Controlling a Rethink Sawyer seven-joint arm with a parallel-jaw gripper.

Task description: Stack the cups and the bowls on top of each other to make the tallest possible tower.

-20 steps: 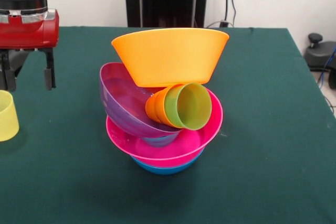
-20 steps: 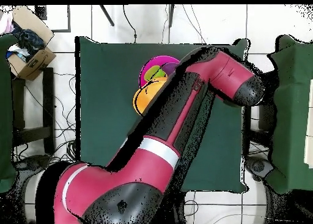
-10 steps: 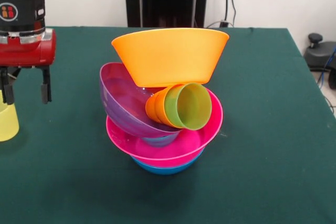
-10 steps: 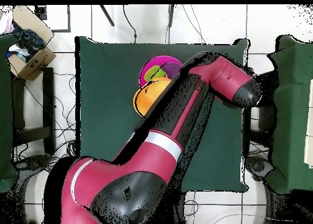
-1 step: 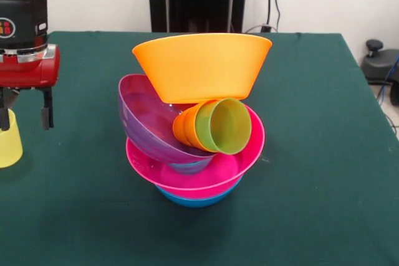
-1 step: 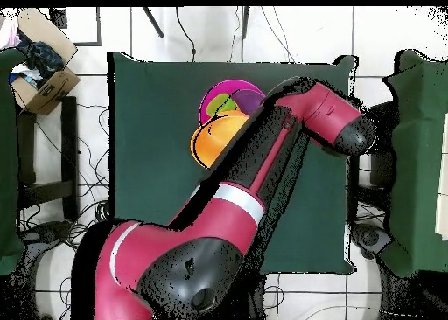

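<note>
Green-clothed table (image 5: pixel 324 154), white wall behind. Centre: blue bowl (image 5: pixel 198 199), pink bowl (image 5: pixel 193 175), tilted purple bowl (image 5: pixel 146 123) cradling nested orange cup (image 5: pixel 182 128) and green cup (image 5: pixel 224 126); orange bowl (image 5: pixel 199 66) atop. Left edge: gripper (image 5: pixel 24 116), jaws spread, empty, over yellow cup (image 5: pixel 9 138).

A robotics lab is showing here: a red and black robot arm (image 6: pixel 262 168) is reaching over a surface (image 5: pixel 324 154) draped in dark green cloth, cables (image 6: pixel 96 150) are trailing across a white tiled floor (image 6: pixel 87 80), and a cardboard box (image 6: pixel 39 59) is sitting nearby.
</note>
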